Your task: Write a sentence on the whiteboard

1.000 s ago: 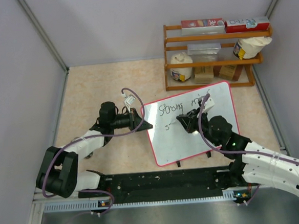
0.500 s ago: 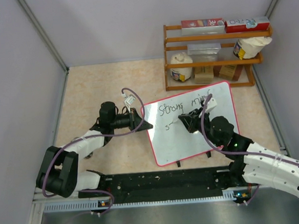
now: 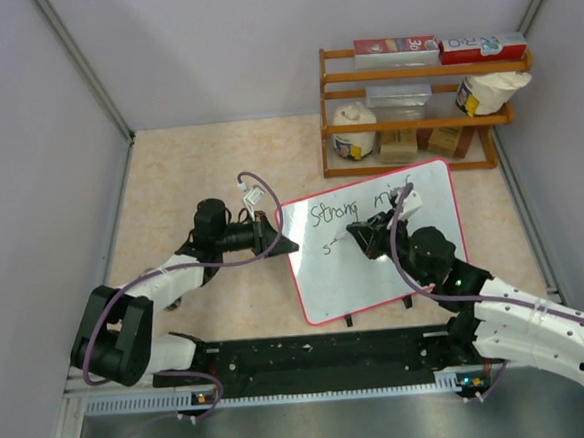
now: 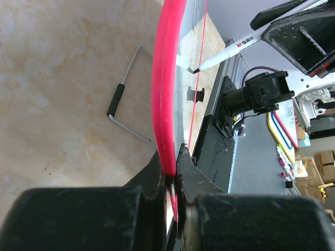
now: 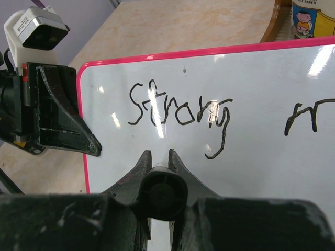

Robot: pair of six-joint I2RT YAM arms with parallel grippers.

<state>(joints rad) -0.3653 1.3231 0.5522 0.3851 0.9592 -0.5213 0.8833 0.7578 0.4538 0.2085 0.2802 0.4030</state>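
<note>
Gripping one whiteboard [image 3: 376, 273], one pen [image 4: 230, 49], two hands [image 3: 286, 241] [image 3: 359, 237]

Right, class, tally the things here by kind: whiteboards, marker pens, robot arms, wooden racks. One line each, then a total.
Whiteboard: 1
Marker pen: 1
Robot arms: 2 (left arm, right arm)
Wooden rack: 1
Total: 5

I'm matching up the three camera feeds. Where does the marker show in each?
Top external: the marker is over the middle of the whiteboard, at the right arm's tip.
Left wrist: upper right, tip toward the board.
Right wrist: bottom centre, seen end-on.
Shared landmark: the red frame.
</note>
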